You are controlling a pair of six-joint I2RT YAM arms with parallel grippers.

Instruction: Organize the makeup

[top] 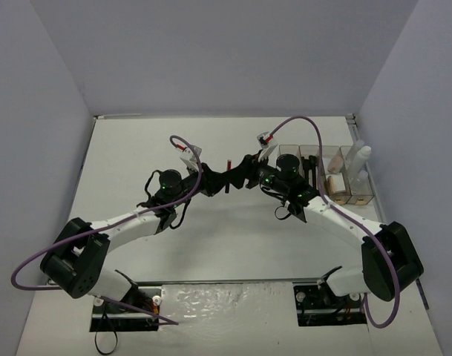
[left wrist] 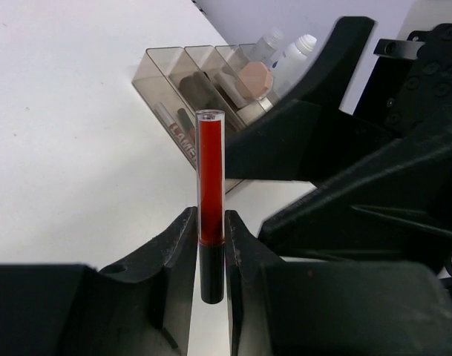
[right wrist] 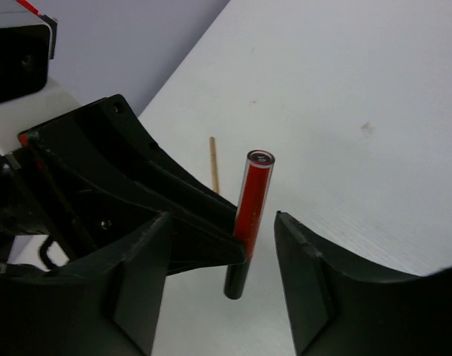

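A red tube with a black cap [left wrist: 209,178] stands upright between my left gripper's [left wrist: 209,222] fingers, which are shut on it where the cap meets the red part. It hangs above the table's middle [top: 228,174]. My right gripper [right wrist: 224,241] faces the left one, its jaws open on either side of the same tube [right wrist: 253,200] with a gap on both sides. A tan pencil [right wrist: 214,159] lies on the table behind the tube. A pink compact [left wrist: 255,78] and white-capped bottles [left wrist: 300,48] sit in or by the clear organizer [left wrist: 166,74].
The clear organizer [top: 337,174] stands at the table's right side, with a white-capped bottle [top: 361,156] at its far right end. Both arms meet over the table's centre, cables looping above them. Grey walls enclose the table on three sides.
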